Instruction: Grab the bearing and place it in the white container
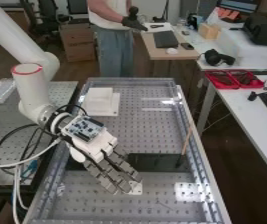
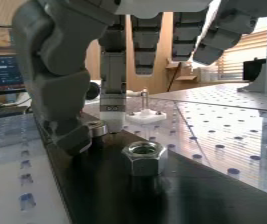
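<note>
Bearing (image 2: pixel 98 128), pinched in the hand (image 2: pixel 60 97), is best lifted straight up, so the nearby nut (image 2: pixel 145 161) is left undisturbed.

The arm (image 1: pixel 14 37) is smooth, glossy white, built of thick rounded tubes and bulging joints, with a red ring (image 1: pixel 27 74) circling a flat white cap. Black cables (image 1: pixel 71 107) loop round the wrist, and a pale cable (image 1: pixel 34 158) trails away from it. A blue circuit board (image 1: pixel 84 128), dotted with white and dark parts, sits on the white, blocky back of the robot hand (image 1: pixel 102 145). Its dark grey fingers (image 1: pixel 114 172) are slim and segmented. In the wrist view the robot hand (image 2: pixel 57 60) shows matte grey, rounded plates on its chunky thumb (image 2: pixel 65 89), and one finger ends in a paler, smooth tip (image 2: pixel 113 120).
</note>
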Tool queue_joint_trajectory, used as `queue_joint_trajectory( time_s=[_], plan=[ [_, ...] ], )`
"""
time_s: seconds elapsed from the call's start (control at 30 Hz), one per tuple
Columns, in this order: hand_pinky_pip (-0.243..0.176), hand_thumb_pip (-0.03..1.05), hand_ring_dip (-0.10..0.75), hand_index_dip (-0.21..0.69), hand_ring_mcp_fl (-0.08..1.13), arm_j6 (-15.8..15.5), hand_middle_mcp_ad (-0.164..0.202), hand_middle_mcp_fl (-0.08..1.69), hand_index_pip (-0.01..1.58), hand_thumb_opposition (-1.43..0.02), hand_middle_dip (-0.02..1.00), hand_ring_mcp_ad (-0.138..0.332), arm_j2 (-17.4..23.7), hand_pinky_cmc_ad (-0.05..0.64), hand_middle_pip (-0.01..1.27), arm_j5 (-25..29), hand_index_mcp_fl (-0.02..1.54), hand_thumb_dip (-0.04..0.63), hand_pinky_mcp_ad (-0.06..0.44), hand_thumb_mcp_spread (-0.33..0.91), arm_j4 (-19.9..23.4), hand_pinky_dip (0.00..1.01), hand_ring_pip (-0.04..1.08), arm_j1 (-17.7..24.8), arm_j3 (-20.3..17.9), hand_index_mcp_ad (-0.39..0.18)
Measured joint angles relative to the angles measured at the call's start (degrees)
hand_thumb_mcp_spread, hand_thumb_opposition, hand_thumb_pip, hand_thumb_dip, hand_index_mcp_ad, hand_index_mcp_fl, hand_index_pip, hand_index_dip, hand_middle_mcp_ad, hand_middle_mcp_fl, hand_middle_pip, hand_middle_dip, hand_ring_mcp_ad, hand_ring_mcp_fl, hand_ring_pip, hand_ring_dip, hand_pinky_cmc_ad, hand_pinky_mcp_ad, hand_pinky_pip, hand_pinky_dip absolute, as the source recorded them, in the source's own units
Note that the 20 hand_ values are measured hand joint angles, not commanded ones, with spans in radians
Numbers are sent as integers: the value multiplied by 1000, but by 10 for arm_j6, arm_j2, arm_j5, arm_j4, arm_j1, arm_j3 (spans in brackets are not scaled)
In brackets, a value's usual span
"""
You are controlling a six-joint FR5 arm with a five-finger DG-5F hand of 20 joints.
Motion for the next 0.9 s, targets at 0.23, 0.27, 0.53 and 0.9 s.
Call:
queue_joint_trajectory(
  time_s=[0.23,0.27,0.53,0.9],
  plan=[
    [-75,405,-7,340,16,-5,59,138,1258,-899,140,176,8,312,138,-3,464,281,148,588,5,143,101,-2,-1,-35],
    [-75,405,-7,340,16,-7,59,138,1258,-908,140,176,11,312,138,-4,464,281,148,595,6,143,101,-2,-1,-35],
    [-75,408,-7,340,30,-31,59,138,1255,-908,140,173,39,312,138,-14,464,283,148,595,16,143,101,2,-3,-35],
    [-75,405,-7,340,28,-46,63,162,1246,-908,140,176,93,312,138,-21,466,283,148,592,14,143,101,30,-16,-35]
  ],
)
